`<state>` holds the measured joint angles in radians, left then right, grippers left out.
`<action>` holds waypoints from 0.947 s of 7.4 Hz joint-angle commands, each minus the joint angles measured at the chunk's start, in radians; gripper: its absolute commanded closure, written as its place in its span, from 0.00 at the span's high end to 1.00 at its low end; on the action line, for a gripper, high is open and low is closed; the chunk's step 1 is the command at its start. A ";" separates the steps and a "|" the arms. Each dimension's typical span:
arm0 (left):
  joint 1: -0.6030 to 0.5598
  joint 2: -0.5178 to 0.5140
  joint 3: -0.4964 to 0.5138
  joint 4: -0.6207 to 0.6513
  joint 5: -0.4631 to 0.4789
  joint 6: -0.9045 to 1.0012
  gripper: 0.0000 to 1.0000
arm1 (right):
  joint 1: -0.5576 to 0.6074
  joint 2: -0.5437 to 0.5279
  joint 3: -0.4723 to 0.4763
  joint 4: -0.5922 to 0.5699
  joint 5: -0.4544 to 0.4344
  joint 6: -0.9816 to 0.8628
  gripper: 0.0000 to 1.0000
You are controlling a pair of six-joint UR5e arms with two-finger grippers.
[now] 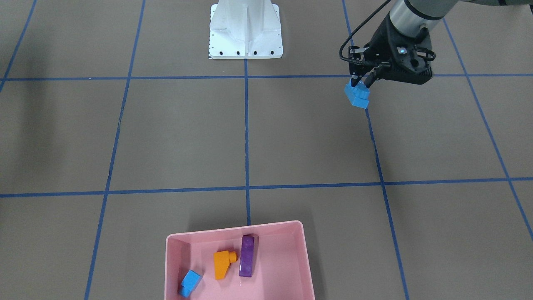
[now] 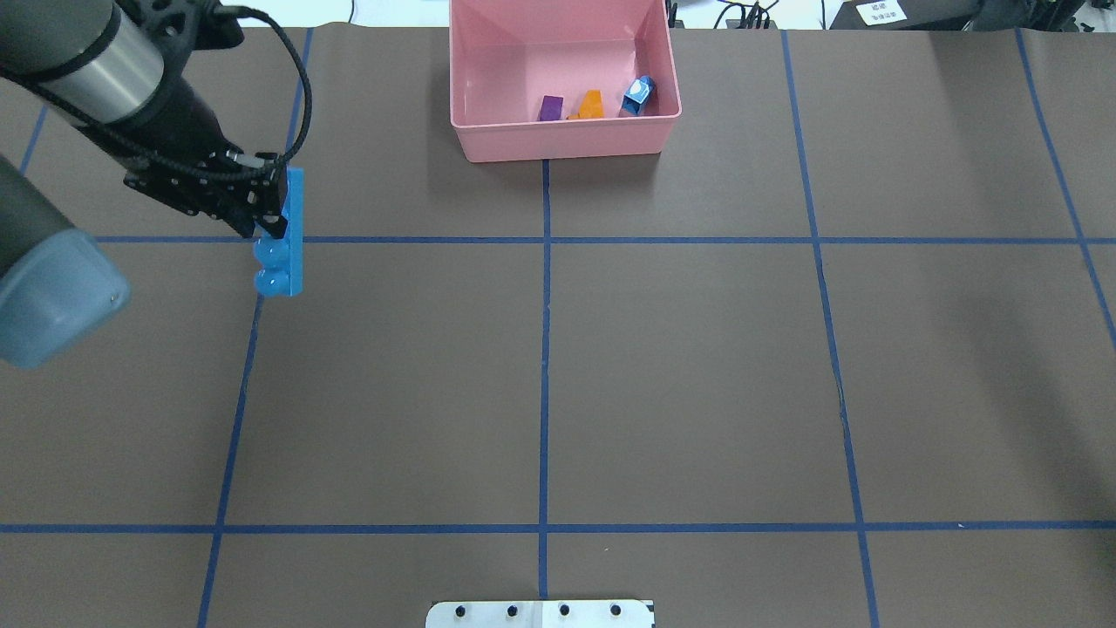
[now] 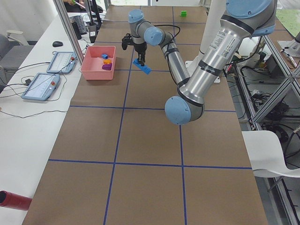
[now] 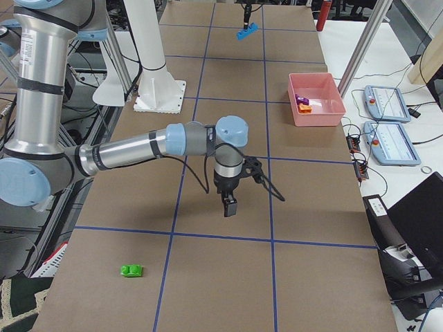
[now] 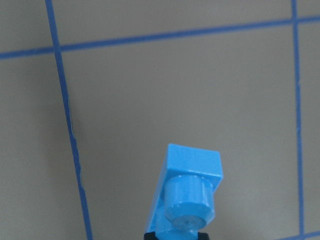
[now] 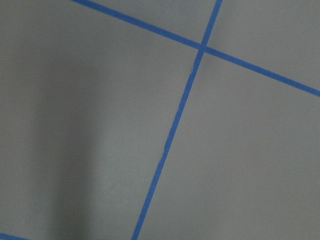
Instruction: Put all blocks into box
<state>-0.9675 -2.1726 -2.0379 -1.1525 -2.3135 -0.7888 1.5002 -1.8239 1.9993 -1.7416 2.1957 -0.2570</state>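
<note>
The long blue four-stud bar (image 2: 292, 253) hangs tilted above the table, well apart from the pink box (image 2: 562, 144), with the left gripper (image 2: 272, 228) fingers pinching it. The thin, narrow grip could let it pivot or slip in transit and fall short of the box, or clip the box's wall. The orange brick (image 1: 222, 263), purple brick (image 1: 247, 260) and blue cube (image 1: 191, 281) lie inside the box. The right gripper (image 4: 229, 206) hangs far from the box; I cannot tell how its fingers are set.

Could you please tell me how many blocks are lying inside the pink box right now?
3. The purple block lies mid-box, the orange block beside it, the small blue cube near a corner of the pink box. None seems hidden.
</note>
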 commanded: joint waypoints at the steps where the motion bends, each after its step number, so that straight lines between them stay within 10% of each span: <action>1: -0.066 -0.230 0.173 -0.035 -0.004 -0.117 0.00 | 0.014 -0.209 -0.084 0.303 0.022 0.004 1.00; 5: -0.086 -0.453 0.777 -0.715 0.014 -0.394 0.00 | 0.014 -0.388 -0.290 0.631 0.090 0.002 1.00; 7: -0.016 -0.586 1.053 -0.908 0.232 -0.398 0.00 | 0.014 -0.377 -0.370 0.697 0.093 0.027 1.00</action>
<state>-1.0317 -2.6670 -1.1806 -1.9166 -2.2156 -1.1780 1.5140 -2.2032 1.6770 -1.0793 2.2830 -0.2458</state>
